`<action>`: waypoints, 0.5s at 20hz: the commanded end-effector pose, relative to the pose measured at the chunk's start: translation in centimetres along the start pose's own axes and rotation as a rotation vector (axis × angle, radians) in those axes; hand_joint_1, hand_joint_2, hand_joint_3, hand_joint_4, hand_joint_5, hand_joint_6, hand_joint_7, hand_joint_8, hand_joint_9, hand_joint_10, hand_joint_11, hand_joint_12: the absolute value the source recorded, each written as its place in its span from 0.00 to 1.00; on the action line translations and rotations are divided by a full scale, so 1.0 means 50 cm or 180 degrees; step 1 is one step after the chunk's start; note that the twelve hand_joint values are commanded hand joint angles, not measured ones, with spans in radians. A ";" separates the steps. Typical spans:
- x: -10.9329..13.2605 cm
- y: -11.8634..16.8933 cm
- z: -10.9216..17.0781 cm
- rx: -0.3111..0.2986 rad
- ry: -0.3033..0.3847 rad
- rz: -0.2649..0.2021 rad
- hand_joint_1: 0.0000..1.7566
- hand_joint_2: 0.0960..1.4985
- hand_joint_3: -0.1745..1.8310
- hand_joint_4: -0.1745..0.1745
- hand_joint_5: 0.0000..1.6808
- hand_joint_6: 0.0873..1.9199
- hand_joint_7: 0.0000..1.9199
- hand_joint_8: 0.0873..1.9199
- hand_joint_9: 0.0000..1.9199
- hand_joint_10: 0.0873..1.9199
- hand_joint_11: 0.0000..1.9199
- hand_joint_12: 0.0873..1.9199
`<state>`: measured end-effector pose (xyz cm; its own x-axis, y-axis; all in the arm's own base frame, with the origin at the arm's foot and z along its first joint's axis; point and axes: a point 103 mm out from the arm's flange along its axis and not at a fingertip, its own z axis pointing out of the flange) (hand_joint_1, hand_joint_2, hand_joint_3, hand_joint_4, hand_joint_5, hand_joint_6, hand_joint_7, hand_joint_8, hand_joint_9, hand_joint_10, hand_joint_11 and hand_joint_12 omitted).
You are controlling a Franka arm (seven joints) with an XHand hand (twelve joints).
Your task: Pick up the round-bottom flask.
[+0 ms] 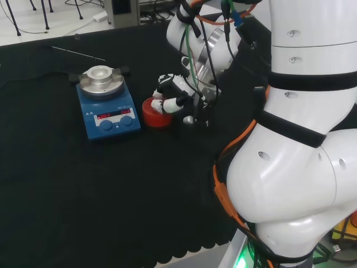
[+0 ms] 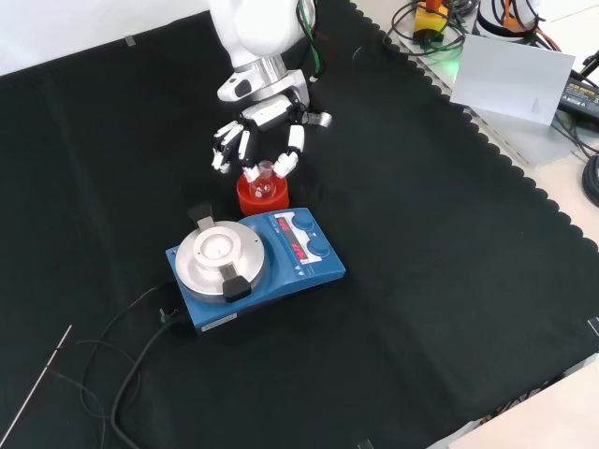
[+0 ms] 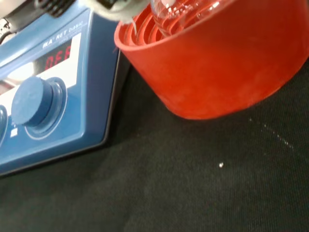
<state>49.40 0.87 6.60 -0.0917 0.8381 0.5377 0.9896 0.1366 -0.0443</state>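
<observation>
The round-bottom flask [image 2: 265,174] is clear glass and sits upright in a red ribbed stand [image 2: 262,198] on the black cloth. In the front view the hand [image 2: 259,131] hangs just above it. Its fingers [image 2: 227,148] are on one side of the flask's neck and the thumb [image 2: 290,161] on the other. From the head view the hand [image 1: 170,95] leans over the red stand [image 1: 155,114]. Up close in the wrist view are the red stand [image 3: 227,63], the flask's glass [image 3: 183,12] and a blurred white fingertip [image 3: 113,7].
A blue stirrer hotplate [image 2: 290,257] with a round metal top [image 2: 218,254] stands right against the red stand, also in the head view [image 1: 109,114] and the wrist view [image 3: 48,96]. Its black cable [image 2: 131,374] trails over the cloth. A thin rod [image 2: 37,383] lies near the cloth's edge.
</observation>
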 end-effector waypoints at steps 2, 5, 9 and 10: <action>0.001 0.001 -0.010 -0.0404 0.0054 0.0233 0.56 0.70 0.15 0.99 0.55 0.54 0.13 0.26 0.23 0.31 0.00 0.69; 0.001 0.001 -0.019 -0.0489 0.0067 0.0242 0.56 0.72 0.13 1.00 0.55 0.56 0.14 0.27 0.24 0.31 0.01 0.69; 0.008 0.004 -0.036 -0.0556 -0.0002 0.0219 0.56 0.72 0.12 1.00 0.55 0.56 0.15 0.27 0.25 0.31 0.02 0.69; 0.010 0.005 -0.042 -0.0555 -0.0012 0.0210 0.56 0.72 0.12 1.00 0.55 0.55 0.15 0.27 0.25 0.31 0.02 0.69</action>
<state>49.73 0.51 7.75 -0.0146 0.8343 0.5512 0.9990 -0.0109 0.0428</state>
